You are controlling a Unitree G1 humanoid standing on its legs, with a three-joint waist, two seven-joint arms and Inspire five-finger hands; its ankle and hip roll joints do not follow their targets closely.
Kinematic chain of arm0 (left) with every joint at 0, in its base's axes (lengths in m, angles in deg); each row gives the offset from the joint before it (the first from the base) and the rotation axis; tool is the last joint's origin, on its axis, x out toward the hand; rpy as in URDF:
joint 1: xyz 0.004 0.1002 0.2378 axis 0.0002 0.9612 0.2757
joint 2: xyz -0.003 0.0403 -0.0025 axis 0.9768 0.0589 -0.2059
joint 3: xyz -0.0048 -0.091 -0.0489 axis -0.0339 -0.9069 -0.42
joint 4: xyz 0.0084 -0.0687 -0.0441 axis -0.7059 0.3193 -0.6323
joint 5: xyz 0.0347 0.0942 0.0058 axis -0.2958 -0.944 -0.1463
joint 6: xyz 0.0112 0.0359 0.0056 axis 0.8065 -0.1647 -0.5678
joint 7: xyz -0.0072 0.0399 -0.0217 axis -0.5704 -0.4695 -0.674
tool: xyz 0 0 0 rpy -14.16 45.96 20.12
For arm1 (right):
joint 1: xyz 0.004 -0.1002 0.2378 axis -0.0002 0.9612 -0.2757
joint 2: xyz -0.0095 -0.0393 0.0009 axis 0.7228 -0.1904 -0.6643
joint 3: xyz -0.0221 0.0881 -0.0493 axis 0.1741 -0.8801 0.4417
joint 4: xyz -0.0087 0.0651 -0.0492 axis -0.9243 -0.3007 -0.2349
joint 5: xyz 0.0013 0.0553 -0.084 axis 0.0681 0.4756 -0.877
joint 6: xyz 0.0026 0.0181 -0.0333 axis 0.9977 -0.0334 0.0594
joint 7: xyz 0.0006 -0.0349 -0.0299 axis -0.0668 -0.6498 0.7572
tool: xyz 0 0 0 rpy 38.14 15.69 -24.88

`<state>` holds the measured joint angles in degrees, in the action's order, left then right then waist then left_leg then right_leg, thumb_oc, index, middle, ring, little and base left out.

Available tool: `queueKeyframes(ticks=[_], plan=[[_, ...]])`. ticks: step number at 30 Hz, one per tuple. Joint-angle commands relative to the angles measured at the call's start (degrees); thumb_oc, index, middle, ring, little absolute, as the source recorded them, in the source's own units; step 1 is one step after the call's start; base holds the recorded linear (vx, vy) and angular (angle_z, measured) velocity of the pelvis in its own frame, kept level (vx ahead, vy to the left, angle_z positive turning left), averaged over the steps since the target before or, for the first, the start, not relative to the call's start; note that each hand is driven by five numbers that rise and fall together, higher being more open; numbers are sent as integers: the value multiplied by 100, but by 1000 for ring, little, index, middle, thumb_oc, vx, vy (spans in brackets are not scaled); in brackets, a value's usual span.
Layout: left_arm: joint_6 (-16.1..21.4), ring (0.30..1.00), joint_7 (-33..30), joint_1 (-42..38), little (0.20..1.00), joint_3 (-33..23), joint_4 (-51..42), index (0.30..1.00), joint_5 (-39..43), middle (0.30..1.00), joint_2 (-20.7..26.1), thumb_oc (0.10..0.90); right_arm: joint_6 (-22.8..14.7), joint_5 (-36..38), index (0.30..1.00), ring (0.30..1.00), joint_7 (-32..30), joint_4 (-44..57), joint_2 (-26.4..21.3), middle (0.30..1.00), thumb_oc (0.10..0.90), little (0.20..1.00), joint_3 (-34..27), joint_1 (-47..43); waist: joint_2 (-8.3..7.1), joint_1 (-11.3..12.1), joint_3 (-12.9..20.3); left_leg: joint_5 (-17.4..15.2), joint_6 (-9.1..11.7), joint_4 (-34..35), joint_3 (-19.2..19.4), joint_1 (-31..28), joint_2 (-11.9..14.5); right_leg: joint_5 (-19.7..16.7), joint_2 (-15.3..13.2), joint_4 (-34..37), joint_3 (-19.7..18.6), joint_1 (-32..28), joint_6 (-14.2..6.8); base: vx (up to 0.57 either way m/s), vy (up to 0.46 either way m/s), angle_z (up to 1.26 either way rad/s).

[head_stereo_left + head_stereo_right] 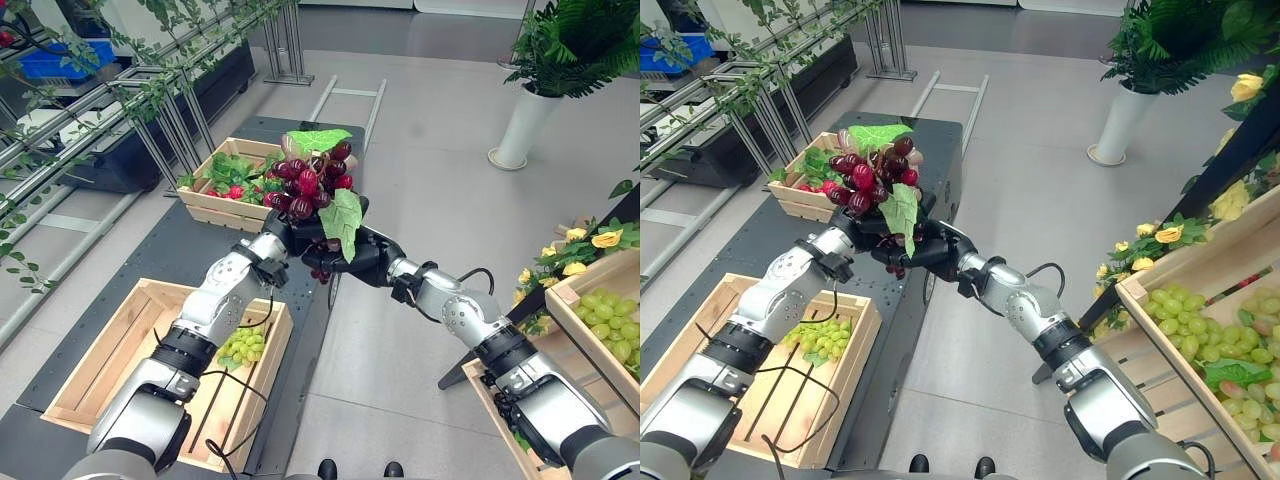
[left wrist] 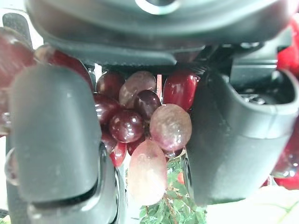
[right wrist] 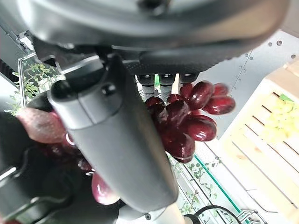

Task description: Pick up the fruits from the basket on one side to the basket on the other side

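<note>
A bunch of dark red grapes (image 1: 310, 180) with green leaves is held up in the air over the dark table's (image 1: 180, 250) right edge. My left hand (image 1: 285, 235) grips it from below and from the left, with thumb and fingers curled round the berries (image 2: 140, 121). My right hand (image 1: 360, 255) reaches open round the same bunch from the right, and the grapes (image 3: 187, 116) show past its thumb. Near me on the left, a wooden crate (image 1: 110, 350) holds green grapes (image 1: 240, 345). At the right edge, another crate (image 1: 590, 285) holds green grapes (image 1: 610, 320).
A third crate (image 1: 215, 205) with leafy greens and red fruit stands at the table's far end. A metal rack with vines (image 1: 100, 110) runs along the left. A plant in a white vase (image 1: 525, 120) and yellow flowers (image 1: 580, 240) are on the right.
</note>
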<state>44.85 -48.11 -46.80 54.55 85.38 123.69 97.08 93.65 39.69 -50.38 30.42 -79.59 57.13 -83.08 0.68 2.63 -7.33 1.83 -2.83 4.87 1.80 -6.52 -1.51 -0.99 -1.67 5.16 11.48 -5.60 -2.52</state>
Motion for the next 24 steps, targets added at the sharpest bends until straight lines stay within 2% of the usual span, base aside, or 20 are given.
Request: queueKeyframes(ticks=[1,5,7,8,19,20,21,24], plan=[[411,300,154,-1108,300,118,339,300,604,300,-432,400,-834,774,900,900,29,-211,669,900,800,900,-91,-742,-108,152,1001,-273,149,13,-79,215,-121,44,-59,-16,68,32,97,0,0,0],[387,300,120,-1129,300,156,334,300,566,300,-492,400,-978,869,900,900,-52,-242,784,900,800,900,-131,-803,-100,163,1004,-273,150,13,-93,218,-122,43,-56,-16,68,36,97,0,0,0],[362,300,95,-1132,300,166,326,300,583,300,-487,400,-1055,912,462,462,-83,-217,812,462,508,462,-146,-798,-99,163,1006,-272,149,13,-89,217,-120,42,-56,-16,67,37,94,0,0,0],[364,300,81,-1130,300,173,344,300,571,300,-488,400,-1132,937,300,300,-100,-189,831,300,400,300,-168,-802,-98,165,1003,-270,147,13,-93,217,-122,39,-53,-16,60,39,95,0,0,0],[418,300,-38,-1145,300,160,455,300,342,300,-480,400,-1231,978,300,300,-139,-206,821,300,400,300,-238,-790,-91,174,997,-266,155,13,-108,231,-124,43,-51,-16,70,48,93,0,0,0],[405,349,-63,-1148,349,169,463,349,323,349,-476,433,-1236,978,300,300,-140,-211,818,300,400,300,-243,-792,-90,174,996,-266,155,13,-109,231,-124,42,-51,-16,70,49,92,0,0,0],[357,900,-152,-1173,900,190,549,900,183,900,-472,800,-1245,963,300,300,-164,-226,824,300,400,300,-253,-809,-84,167,978,-272,153,13,-113,225,-126,43,-51,-16,69,46,90,0,0,0],[404,900,-145,-1185,900,213,664,900,-94,900,-428,800,-1250,943,300,300,-184,-221,811,300,400,300,-274,-797,-76,158,973,-281,150,13,-105,220,-126,48,-52,-16,67,46,87,0,0,0]])
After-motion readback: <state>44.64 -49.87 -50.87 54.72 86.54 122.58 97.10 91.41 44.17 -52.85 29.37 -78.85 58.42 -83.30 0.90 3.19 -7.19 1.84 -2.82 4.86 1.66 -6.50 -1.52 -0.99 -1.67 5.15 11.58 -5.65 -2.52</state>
